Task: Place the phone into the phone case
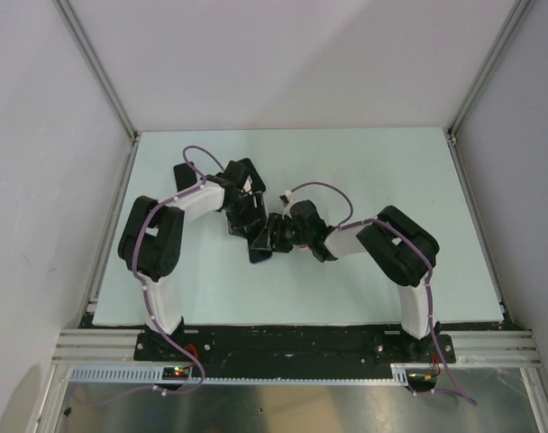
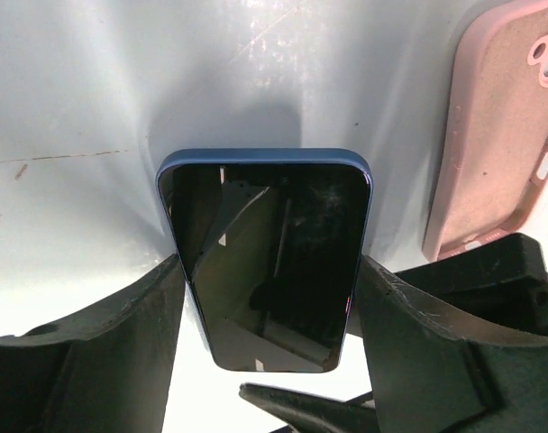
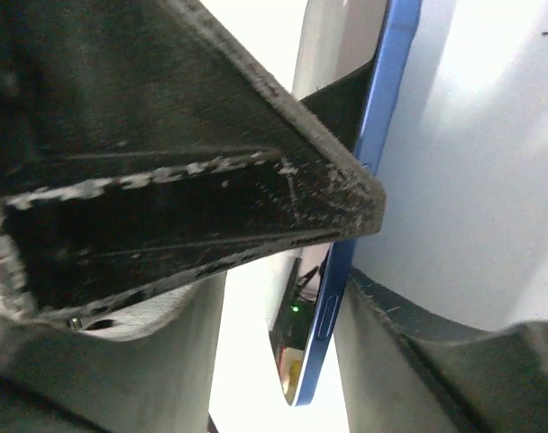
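The phone (image 2: 269, 262), blue-edged with a dark screen, is tilted up off the table between the fingers of my left gripper (image 2: 269, 271), which press on its two long sides. In the right wrist view the phone (image 3: 346, 298) shows edge-on. My right gripper (image 3: 283, 298) straddles its near end. One finger (image 3: 391, 325) lies against the phone's back and the other stands apart from the screen. The pink phone case (image 2: 499, 135) lies inside up on the table, to the right of the phone. Only a small bit of it shows in the top view, where both grippers meet at the phone (image 1: 259, 245).
The pale table (image 1: 364, 171) is walled by white panels at the back and on both sides. The two arms crowd its middle, and a purple cable (image 1: 197, 153) loops over the left arm. A metal rail (image 1: 292, 343) runs along the near edge.
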You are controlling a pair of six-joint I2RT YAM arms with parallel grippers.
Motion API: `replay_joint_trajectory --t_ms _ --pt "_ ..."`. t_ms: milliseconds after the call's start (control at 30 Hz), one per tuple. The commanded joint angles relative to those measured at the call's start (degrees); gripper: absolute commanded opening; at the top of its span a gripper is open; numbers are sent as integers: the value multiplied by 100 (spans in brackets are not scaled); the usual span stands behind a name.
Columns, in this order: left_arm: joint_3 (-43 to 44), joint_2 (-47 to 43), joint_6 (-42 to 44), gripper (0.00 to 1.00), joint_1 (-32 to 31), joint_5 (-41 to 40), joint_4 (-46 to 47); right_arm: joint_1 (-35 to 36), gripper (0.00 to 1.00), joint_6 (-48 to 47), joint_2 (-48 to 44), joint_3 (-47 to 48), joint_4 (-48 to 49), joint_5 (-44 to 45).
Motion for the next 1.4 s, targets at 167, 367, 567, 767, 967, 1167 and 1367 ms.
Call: replay_joint_trajectory --t_ms 167,367,567,767,967,1167,1367 --pt "-208 -361 -226 69 -10 474 268 -73 15 135 225 76 -48 -140" --pt "28 -810 261 98 18 168 307 -285 0 29 -218 70 -362 -654" --pt "371 -1378 711 100 243 576 590 -663 0 -534 -1252 -23 -1491 -1597" --pt "745 -1424 1716 99 448 2289 691 -1080 0 -814 -2180 -489 -1874 -3001" --pt "708 -1560 2562 95 450 3571 775 -1120 0 -997 -2821 -940 -1996 -3716" --pt "426 -1692 2717 84 330 4386 845 -1148 0 -1210 -3167 -1084 -2120 -4111" --pt "-66 -2031 2799 76 112 5080 850 -1202 0 -1142 -3222 -1123 -1650 -4513"
